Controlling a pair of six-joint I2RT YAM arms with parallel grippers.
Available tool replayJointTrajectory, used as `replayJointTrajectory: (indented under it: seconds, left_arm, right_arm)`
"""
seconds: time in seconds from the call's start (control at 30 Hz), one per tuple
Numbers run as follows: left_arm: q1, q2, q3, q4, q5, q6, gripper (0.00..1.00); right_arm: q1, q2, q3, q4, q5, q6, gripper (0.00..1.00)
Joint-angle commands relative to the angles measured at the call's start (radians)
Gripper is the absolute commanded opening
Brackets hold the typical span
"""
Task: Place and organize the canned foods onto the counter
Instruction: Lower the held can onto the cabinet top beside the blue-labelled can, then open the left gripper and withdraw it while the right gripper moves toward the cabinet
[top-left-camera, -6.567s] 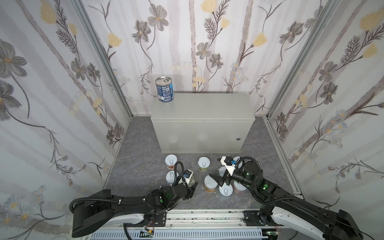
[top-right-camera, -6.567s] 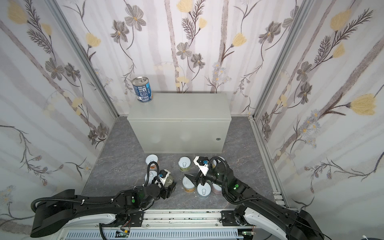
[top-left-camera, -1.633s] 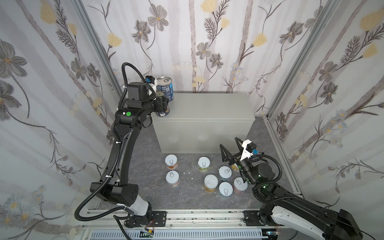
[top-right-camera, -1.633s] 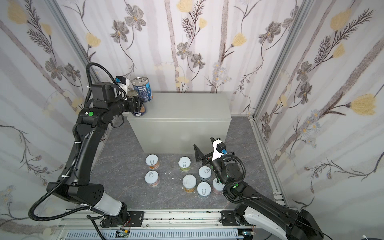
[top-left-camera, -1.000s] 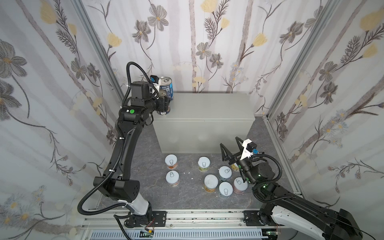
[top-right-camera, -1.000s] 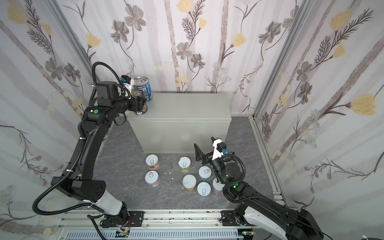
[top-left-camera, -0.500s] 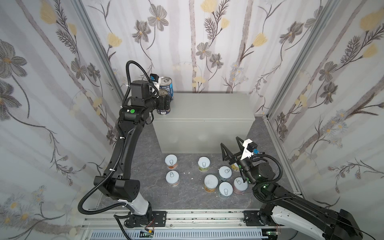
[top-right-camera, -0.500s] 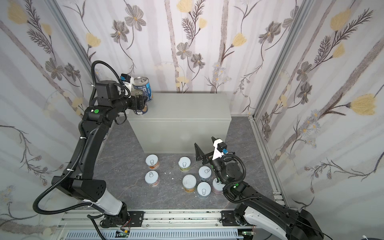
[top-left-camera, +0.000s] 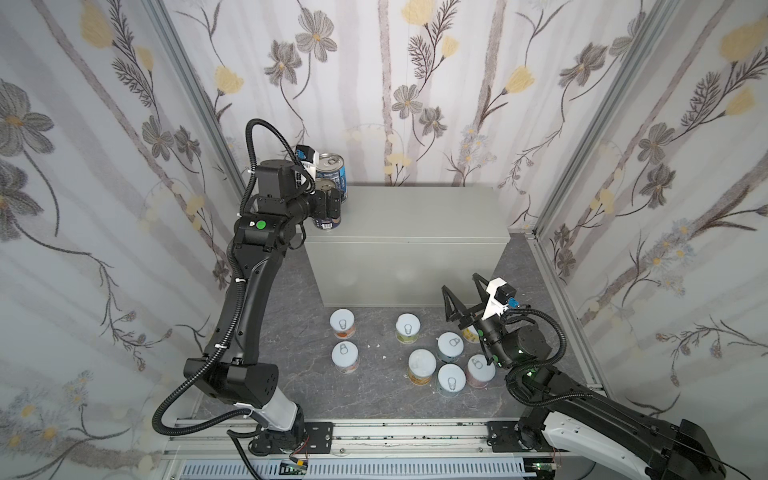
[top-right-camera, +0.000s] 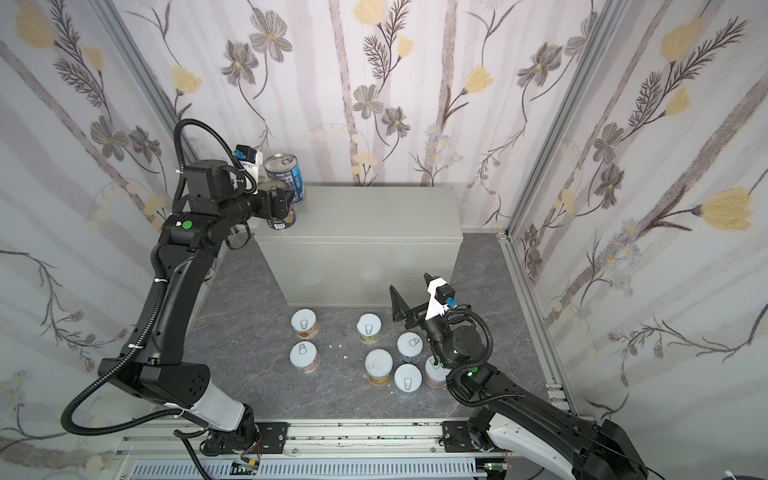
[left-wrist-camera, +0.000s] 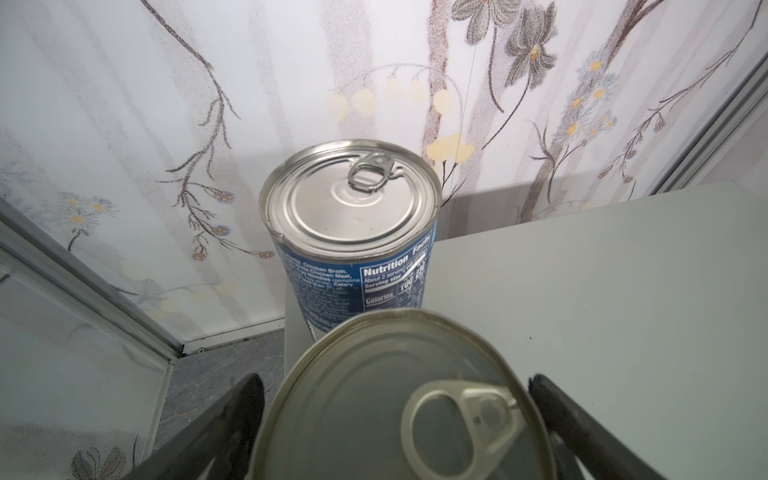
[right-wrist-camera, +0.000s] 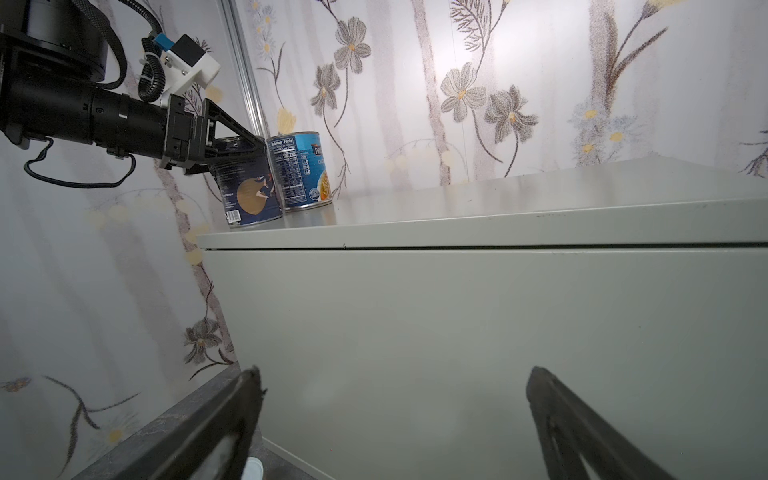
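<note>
The grey metal desk stands at the back, against the flowery wall. Two tall dark-blue soup cans stand upright on its top, in the back left corner. The back blue can is by the wall, and its shiny lid with a pull ring shows in the left wrist view. The front blue can stands right next to it, near the desk's front edge.

The left hand reaches in from the left side and is around the front blue can. Its fingers are spread wide, one on each side of the can's top. I cannot tell if they touch the can.

Eight short cans with white lids are down on the dark floor, in front of the desk. Two are on the left, one behind the other. The others are bunched on the right, and one of them is partly hidden under the right arm.

The right hand is above that bunch, facing the front of the desk. Its fingers are spread wide with nothing between them.
</note>
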Motion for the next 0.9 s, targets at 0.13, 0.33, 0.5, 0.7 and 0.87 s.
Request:
replayJointTrajectory:
  seconds: [0.13, 0.33, 0.5, 0.7, 0.87]
  left_arm:
    - [0.003, -0.029, -0.001, 0.011, -0.012, -0.059, 1.00]
    - [0.002, -0.102, -0.071, 0.044, 0.028, -0.106, 1.00]
    - [0.003, -0.136, -0.080, 0.025, 0.024, -0.149, 1.00]
    - [0.004, -0.155, -0.085, 0.016, -0.038, -0.188, 1.00]
    - [0.004, -0.220, -0.145, 0.028, -0.197, -0.287, 1.00]
  right_arm:
    - [-0.003, 0.007, 0.019, -0.048, 0.113, 0.089, 1.00]
    - [-0.041, 0.002, 0.035, -0.136, 0.196, 0.175, 1.00]
    - [-0.146, -0.052, -0.002, -0.174, 0.202, 0.307, 1.00]
    - [-0.322, -0.023, 0.056, -0.294, -0.049, 0.329, 1.00]
    - [-0.344, 0.040, 0.129, -0.348, -0.022, 0.298, 1.00]
